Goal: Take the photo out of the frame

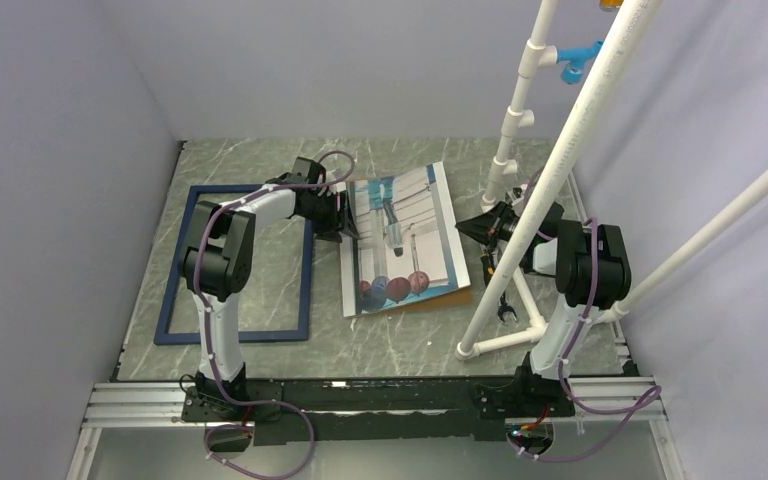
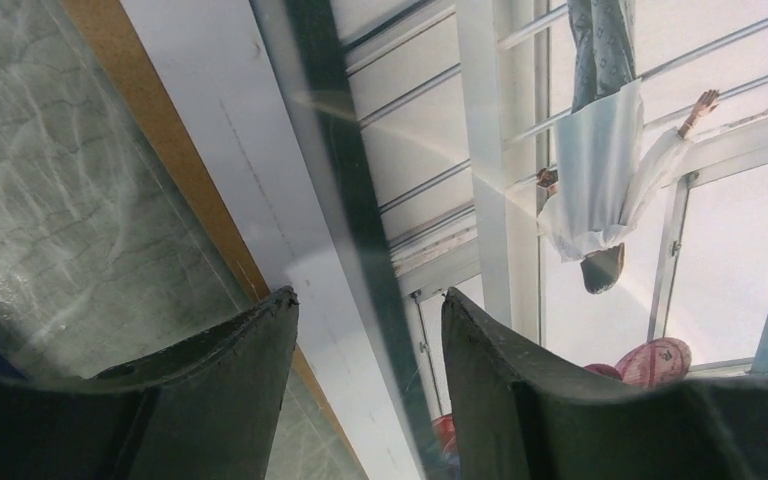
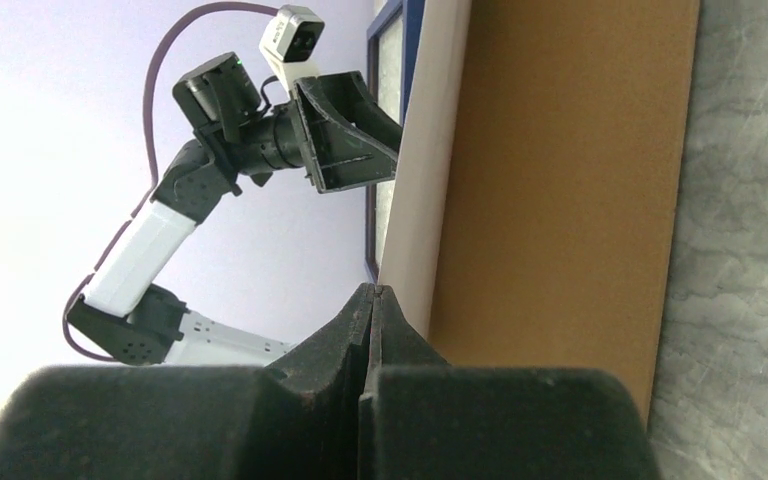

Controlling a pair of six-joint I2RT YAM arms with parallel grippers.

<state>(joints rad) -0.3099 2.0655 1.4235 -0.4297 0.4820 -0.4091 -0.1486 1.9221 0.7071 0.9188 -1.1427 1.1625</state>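
The navy-blue frame (image 1: 235,332) lies flat and empty at the table's left; a corner of it shows in the right wrist view (image 3: 400,40). The photo (image 1: 410,235) sits to its right, picture side up, over a brown board (image 1: 445,297). My left gripper (image 1: 348,222) is open at the photo's left edge. In the left wrist view the fingers (image 2: 520,380) straddle the print's white border (image 2: 260,170) and a thin dark edge. My right gripper (image 1: 463,225) is shut on the photo's right edge (image 3: 373,290), holding it up off the brown board (image 3: 560,180).
A white pipe structure (image 1: 560,170) with a blue clip (image 1: 577,62) rises over the right side, its base (image 1: 505,340) by the right arm. A small black object (image 1: 505,312) lies there. Pale walls close in on the left, back and right.
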